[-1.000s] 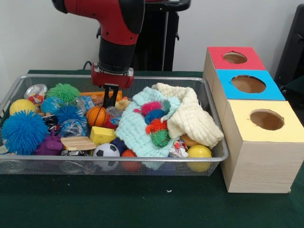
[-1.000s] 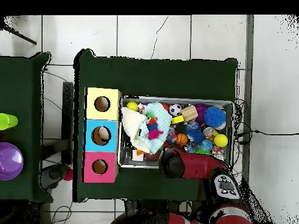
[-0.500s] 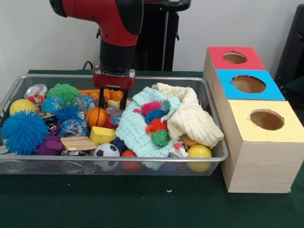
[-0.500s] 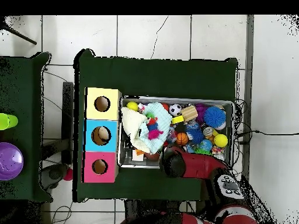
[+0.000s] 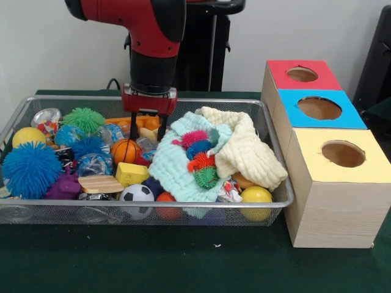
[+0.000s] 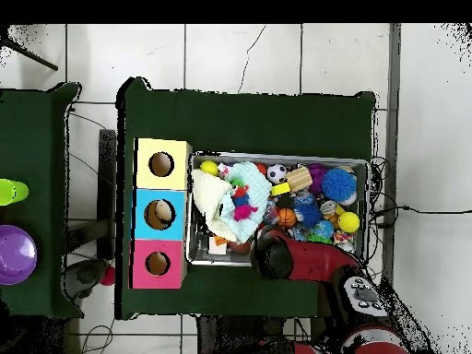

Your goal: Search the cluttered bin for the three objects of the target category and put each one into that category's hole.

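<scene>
Pincer poised over the clutter, prongs spread and empty!

The red-and-black arm's pincer hangs in the wire-mesh bin, the pale blue waffle cloth beside it, a small orange basketball just below. Target category unclear. Risk: closing here could snag cloth or squirt the ball aside.

Bin: fine metal mesh, wire rim. Cloths: soft, waffle-textured. Boxes: pale wood grain, matt coloured tops. Block: bare wood. Balls: some smooth, some spiky. Table: matt green felt.
</scene>
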### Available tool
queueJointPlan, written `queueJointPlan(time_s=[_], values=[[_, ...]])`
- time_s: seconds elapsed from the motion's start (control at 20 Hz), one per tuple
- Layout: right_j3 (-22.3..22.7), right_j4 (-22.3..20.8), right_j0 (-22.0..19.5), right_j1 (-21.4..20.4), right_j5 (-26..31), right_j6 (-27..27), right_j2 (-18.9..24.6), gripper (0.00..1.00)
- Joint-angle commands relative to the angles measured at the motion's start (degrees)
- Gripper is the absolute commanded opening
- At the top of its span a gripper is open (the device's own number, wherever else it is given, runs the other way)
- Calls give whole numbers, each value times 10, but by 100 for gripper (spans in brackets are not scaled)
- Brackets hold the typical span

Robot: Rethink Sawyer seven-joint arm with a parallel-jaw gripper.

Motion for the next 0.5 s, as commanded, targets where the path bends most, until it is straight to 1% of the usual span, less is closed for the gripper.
queueJointPlan(time_s=[0.05, 0.15, 0.25, 0.5], values=[[21, 56, -41, -11, 66, 83, 94, 100], [24, 65, -44, -13, 76, 83, 101, 100], [27, 71, -46, -15, 73, 85, 106, 100], [25, 77, -41, -18, 74, 81, 104, 100]])
